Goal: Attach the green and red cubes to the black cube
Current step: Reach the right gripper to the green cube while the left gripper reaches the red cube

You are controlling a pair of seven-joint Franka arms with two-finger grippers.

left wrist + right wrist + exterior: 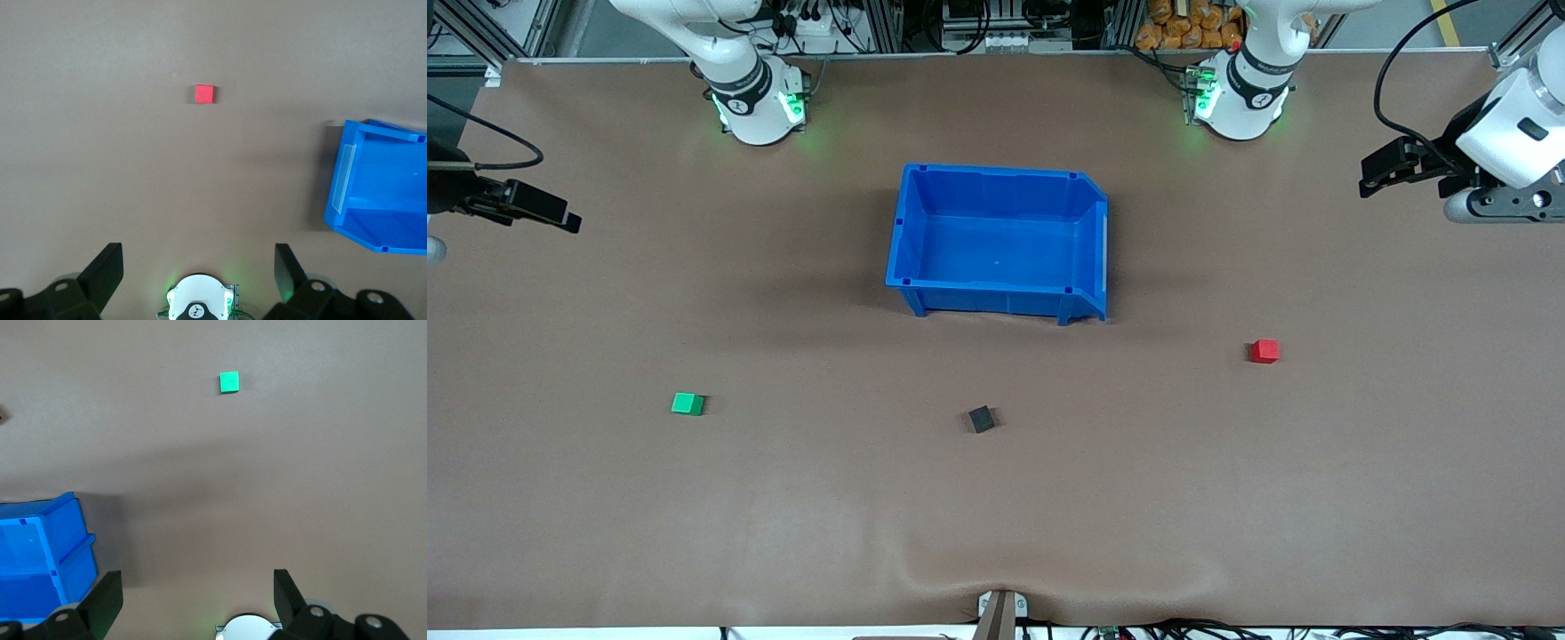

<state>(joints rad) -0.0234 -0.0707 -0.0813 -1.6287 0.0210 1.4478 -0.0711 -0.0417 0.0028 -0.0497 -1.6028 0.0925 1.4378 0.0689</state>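
Observation:
Three tiny cubes lie apart on the brown table. The black cube sits nearer the front camera than the blue bin. The green cube lies toward the right arm's end and the red cube toward the left arm's end. My left gripper hangs open and empty over the table at the left arm's end. My right gripper hangs open and empty over the right arm's end. Neither gripper is close to any cube.
An empty blue bin stands mid-table between the arm bases and the cubes. The brown mat is flat at the table's edge nearest the front camera. Both arms wait raised.

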